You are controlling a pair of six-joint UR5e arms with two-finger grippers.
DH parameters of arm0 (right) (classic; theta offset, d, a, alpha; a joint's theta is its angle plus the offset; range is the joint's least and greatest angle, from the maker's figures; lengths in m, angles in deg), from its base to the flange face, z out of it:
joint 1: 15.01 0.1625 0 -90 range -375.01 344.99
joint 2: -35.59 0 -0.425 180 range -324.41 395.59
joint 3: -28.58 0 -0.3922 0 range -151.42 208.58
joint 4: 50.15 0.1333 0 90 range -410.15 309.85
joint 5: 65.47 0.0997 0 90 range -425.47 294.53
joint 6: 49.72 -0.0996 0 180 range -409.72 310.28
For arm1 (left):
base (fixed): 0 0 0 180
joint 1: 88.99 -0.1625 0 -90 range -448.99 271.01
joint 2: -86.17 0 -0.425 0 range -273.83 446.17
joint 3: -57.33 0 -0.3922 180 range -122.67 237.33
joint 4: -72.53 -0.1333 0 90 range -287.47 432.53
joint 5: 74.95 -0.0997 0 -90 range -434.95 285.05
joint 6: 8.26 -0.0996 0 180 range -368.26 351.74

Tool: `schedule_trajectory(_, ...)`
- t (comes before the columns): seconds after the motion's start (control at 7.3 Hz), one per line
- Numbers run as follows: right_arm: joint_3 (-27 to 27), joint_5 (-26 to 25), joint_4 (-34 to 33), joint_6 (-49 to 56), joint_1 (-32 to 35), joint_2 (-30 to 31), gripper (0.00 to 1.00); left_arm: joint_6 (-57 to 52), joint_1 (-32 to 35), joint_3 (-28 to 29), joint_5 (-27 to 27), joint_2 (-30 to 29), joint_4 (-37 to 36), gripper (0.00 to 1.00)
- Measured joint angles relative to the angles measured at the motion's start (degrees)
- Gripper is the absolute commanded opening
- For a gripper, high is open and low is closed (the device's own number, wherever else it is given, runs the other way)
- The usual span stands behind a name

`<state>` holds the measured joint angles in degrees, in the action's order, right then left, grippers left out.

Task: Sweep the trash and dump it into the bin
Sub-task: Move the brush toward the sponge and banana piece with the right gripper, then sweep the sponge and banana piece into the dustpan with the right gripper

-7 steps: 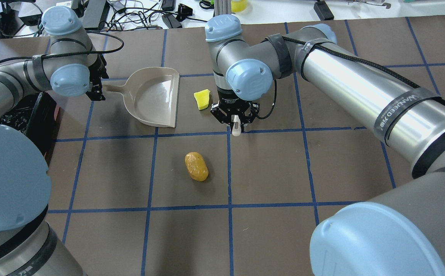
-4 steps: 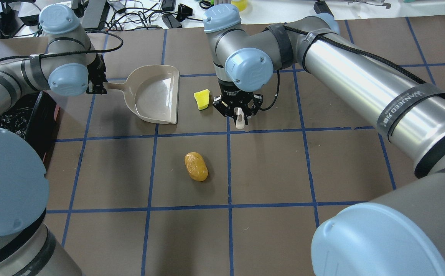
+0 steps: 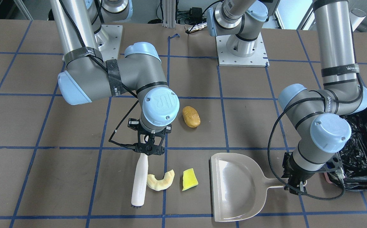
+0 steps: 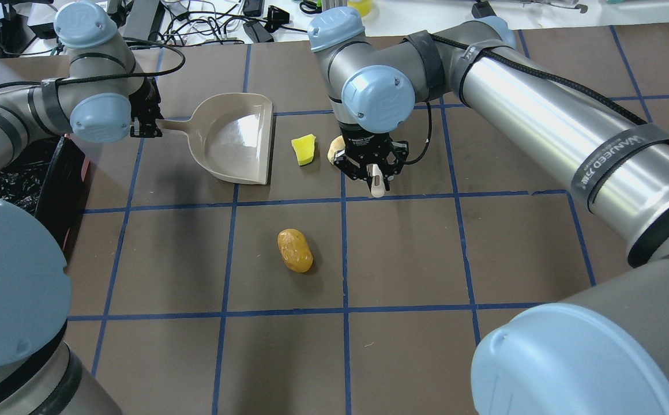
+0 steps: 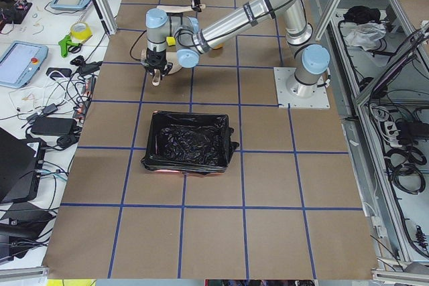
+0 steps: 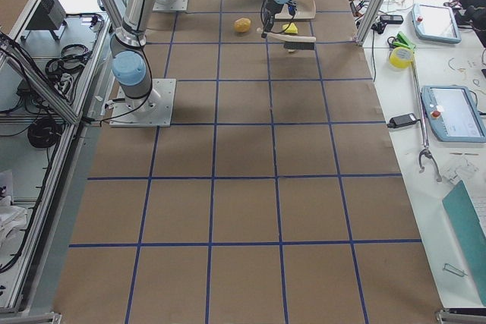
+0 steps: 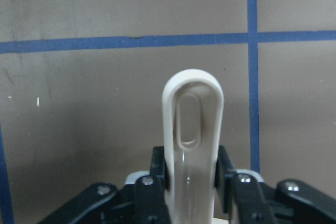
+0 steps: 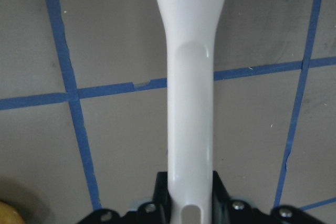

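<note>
Brush (image 3: 139, 180) clamped in right claw (image 3: 147, 152), dustpan (image 3: 234, 186) handle clamped in left claw (image 3: 294, 188), crescent (image 3: 161, 181) beside brush, wedge (image 3: 189, 179) near dustpan

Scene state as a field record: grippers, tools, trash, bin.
left gripper: shut on dustpan handle
right gripper: shut on brush
yellow-green wedge: just off dustpan's open edge
crescent slice: between brush and yellow-green wedge
potato lump: apart, nearer robot base
dustpan contents: empty
bin: black-lined, beside left arm
</note>
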<state>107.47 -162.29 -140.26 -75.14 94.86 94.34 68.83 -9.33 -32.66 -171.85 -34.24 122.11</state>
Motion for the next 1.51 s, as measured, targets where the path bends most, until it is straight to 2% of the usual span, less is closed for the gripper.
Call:
schedule_trajectory(0.27, 2.6, 0.1, -0.3, -0.9, 0.0, 0.4, 0.01, 0.4, 1.0, -0.1, -3.8, -0.1, -0.7, 0.0)
schedule_trajectory(0.68, 3.4, 1.1, -0.6, -2.6, 0.5, 0.4, 0.01, 2.7, 3.3, -0.2, -7.2, -0.7, -1.2, 0.0)
schedule_trajectory(1.23, 1.8, 6.8, -4.5, -4.8, 3.6, -2.9, 0.01, 4.5, 4.8, -0.3, -8.9, -1.3, -1.2, 0.0)
schedule_trajectory(1.51, -0.5, 11.2, -6.2, -5.6, 4.8, -5.1, 0.01, 4.6, 4.9, -0.3, -9.2, -1.3, -1.2, 0.0)
